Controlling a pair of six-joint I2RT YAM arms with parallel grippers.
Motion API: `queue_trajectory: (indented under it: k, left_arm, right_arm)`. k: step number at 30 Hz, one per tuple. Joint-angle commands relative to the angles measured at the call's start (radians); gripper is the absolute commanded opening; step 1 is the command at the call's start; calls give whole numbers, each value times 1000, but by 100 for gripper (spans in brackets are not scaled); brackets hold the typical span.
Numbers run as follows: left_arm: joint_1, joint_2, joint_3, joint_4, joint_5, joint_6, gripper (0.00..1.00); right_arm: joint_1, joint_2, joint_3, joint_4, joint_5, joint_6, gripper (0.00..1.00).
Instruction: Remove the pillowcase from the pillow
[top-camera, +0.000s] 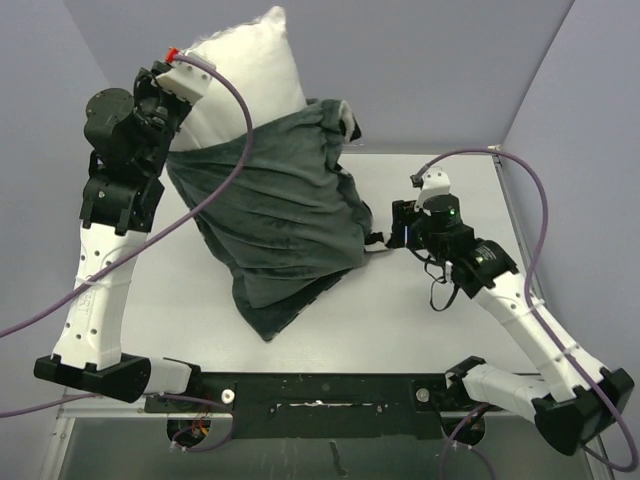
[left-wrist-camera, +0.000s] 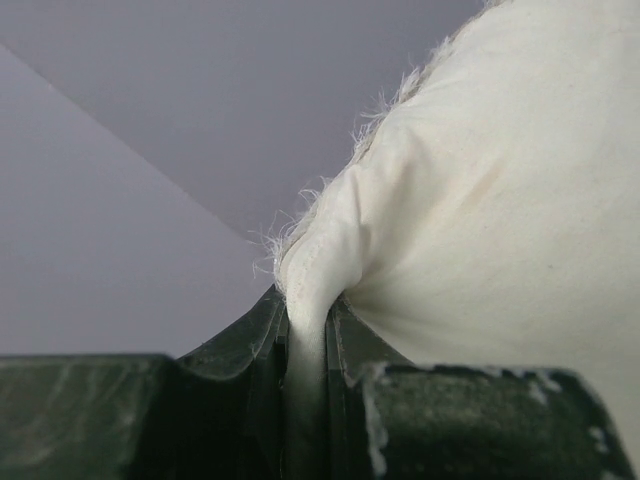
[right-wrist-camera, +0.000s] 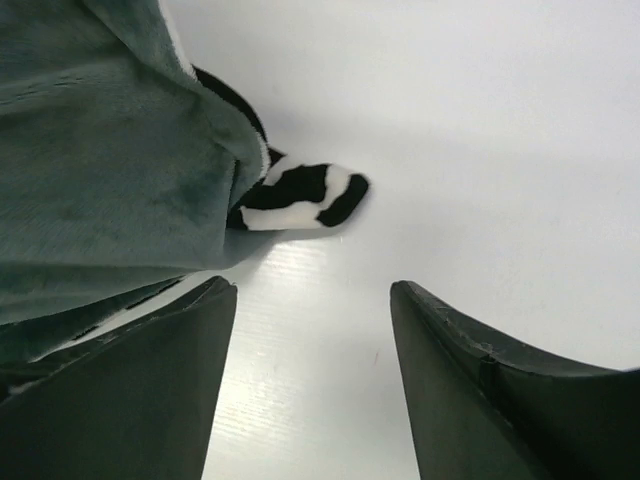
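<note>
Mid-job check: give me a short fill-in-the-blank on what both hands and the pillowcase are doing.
The left hand is shut on a corner of the ____.
The right hand stands ____, holding nothing.
The pillowcase has its lower end resting on the ____.
Missing words: pillow; open; table.

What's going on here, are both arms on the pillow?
No, only one. The left gripper is pinched shut on a corner of the white pillow, holding it raised. The pillowcase, dark fleece side out, is partly off: it covers the pillow's lower part and sags onto the table, leaving the top of the pillow bare. The right gripper is open and empty, well above the table beside the pillowcase's edge, where a zebra-striped corner peeks out.
</note>
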Motion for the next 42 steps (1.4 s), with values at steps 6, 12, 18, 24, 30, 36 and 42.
queue_trajectory:
  k: [6,12,18,24,30,36,42]
  left_arm:
    - [207,25,-83,272,75,-72,0]
    - [303,25,-140,248,135,-112,0]
    - [364,29,-123,192,182,-125,0]
    - [450,41,-110,101,286,-166,0]
    - [483,24,-174,125,337,-164,0]
    - [516,27,-196,135,361,-167,0]
    - [534,24,-203,150,383,-185,0]
  right_arm:
    - [580,133,-49,85,77,-19,67]
    - [781,422,-1,214,90,6,70]
    - [790,626,93,356,1,-3,70]
    - [753,791,144,389,-11,25,71]
    - [710,886,112,463,34,48,71]
    - [694,918,60,500,74,105,66]
    - [668,846,-61,530,61,230,41]
